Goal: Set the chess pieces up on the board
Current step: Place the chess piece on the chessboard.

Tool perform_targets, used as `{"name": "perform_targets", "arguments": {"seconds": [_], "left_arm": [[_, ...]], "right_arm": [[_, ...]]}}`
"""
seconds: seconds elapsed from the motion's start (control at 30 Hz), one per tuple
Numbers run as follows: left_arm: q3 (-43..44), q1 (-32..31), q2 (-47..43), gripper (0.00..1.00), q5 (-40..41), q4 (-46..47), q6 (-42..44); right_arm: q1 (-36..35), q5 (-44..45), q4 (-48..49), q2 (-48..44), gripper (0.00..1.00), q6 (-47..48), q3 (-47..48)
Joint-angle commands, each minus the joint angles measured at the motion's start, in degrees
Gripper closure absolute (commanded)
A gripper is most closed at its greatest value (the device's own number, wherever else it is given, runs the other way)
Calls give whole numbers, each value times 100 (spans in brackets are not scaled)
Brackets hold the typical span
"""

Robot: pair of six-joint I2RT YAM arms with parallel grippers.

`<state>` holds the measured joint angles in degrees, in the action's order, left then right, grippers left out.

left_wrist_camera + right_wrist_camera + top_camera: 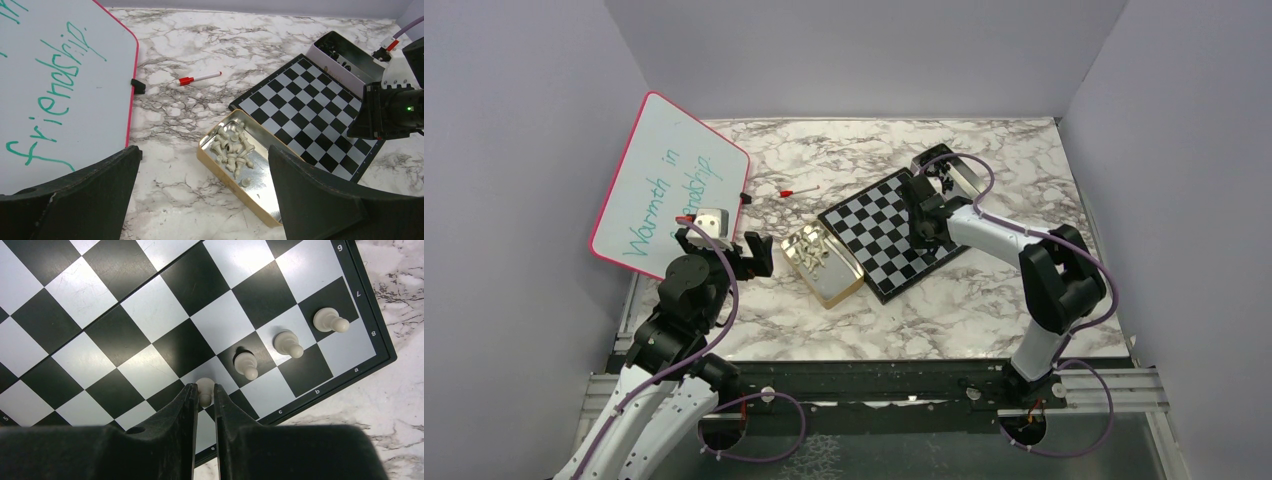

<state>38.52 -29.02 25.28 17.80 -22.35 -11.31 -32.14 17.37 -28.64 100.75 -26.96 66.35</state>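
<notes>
Marbled tabletop (984,310), board (894,235) at centre. Pawn row under way: right gripper (204,402) fingers narrow around a pale pawn (204,386), three pawns (287,343) standing toward two o'clock. Pinching or releasing, cannot tell. Left gripper (200,150) spread, empty. Next, probably: lift straight up without toppling it.

Overhead view, whole table (984,310); wrist views closer, all sharing board (879,240).

A pink-framed whiteboard (669,185) with green handwriting leans at the left of the marble table (984,310). A small black object (138,86) sits at its edge, and a red-capped marker (199,78) lies near. 2 open metal tins rest apart: a gold tin (230,182) and a pale tin (330,62).
</notes>
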Motion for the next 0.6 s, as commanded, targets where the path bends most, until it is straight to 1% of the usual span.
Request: {"name": "perform_targets", "arguments": {"seconds": [0.0,0.37,0.57], "left_arm": [[-29,-27,-15,1,-58,135,32],[-28,-26,-14,1,-66,134,32],[-27,-25,-14,1,-66,134,32]], "right_arm": [[36,135,-26,122,77,-26,-26],[40,145,-91,148,76,-37,31],[36,140,-258,59,74,-55,150]]}}
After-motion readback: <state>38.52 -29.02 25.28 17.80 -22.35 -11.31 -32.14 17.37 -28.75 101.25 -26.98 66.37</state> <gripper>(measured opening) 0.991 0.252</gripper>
